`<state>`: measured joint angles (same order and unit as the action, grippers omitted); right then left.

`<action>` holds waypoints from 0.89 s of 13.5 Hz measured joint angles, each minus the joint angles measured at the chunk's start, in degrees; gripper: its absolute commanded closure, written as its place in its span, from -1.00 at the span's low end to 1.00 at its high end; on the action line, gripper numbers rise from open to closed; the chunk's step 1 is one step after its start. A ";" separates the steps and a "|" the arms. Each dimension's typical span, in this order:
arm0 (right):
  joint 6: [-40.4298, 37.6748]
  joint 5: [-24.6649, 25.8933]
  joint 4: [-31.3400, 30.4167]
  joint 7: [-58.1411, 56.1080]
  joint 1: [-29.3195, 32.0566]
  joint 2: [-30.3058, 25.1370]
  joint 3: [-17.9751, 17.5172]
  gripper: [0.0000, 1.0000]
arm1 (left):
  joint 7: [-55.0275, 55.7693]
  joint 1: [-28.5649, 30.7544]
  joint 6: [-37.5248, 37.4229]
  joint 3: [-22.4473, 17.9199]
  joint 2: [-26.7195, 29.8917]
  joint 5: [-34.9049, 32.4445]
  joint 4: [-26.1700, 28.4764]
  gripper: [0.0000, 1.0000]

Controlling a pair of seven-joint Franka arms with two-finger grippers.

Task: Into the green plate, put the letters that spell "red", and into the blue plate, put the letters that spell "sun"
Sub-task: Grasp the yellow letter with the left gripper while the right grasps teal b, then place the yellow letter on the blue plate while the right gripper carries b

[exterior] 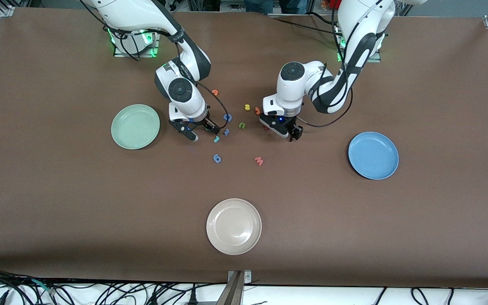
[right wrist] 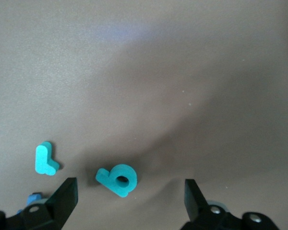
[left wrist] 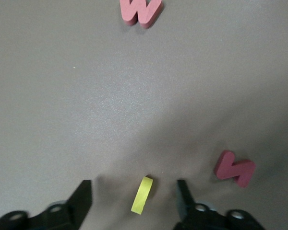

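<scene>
- Two grippers sat low over the letter cluster in the upper middle of the front view, each arm likely serving the plate at its own end.
- The left gripper (left wrist: 134,199) straddled a yellow letter (left wrist: 142,195) seen edge-on. Its fingers were apart and not touching it, set for a pinch across the thin faces.
- The right gripper (right wrist: 129,196) hung wide open over the teal d (right wrist: 117,179), with the teal r (right wrist: 44,159) just beside it.
- The green plate (exterior: 135,126) and the blue plate (exterior: 373,155), at mid-height in the front view, held no letters.
</scene>
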<state>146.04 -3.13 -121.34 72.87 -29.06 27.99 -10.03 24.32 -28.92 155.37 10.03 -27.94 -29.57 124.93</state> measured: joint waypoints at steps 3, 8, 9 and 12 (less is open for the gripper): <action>1.35 0.00 -0.15 0.09 0.00 0.82 0.00 -0.64 | 2.31 -0.43 0.26 0.30 0.00 0.00 -0.09 0.88; 2.22 -0.01 -0.09 0.12 0.00 1.19 -0.07 -0.14 | 4.06 -0.78 0.28 0.35 0.02 0.00 -0.15 1.00; 2.20 -0.01 -0.09 0.16 0.00 1.03 -0.08 -0.08 | 4.35 -0.54 0.27 0.11 0.01 0.00 -0.25 1.00; 2.18 -0.01 -0.10 0.16 0.00 0.91 -0.09 0.19 | 4.54 2.72 -2.61 -0.53 0.01 0.00 -1.59 1.00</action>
<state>148.22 -3.14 -121.44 73.04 -29.06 28.89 -10.12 28.86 -26.20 152.76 9.50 -27.93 -29.57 123.34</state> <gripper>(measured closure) 0.449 0.899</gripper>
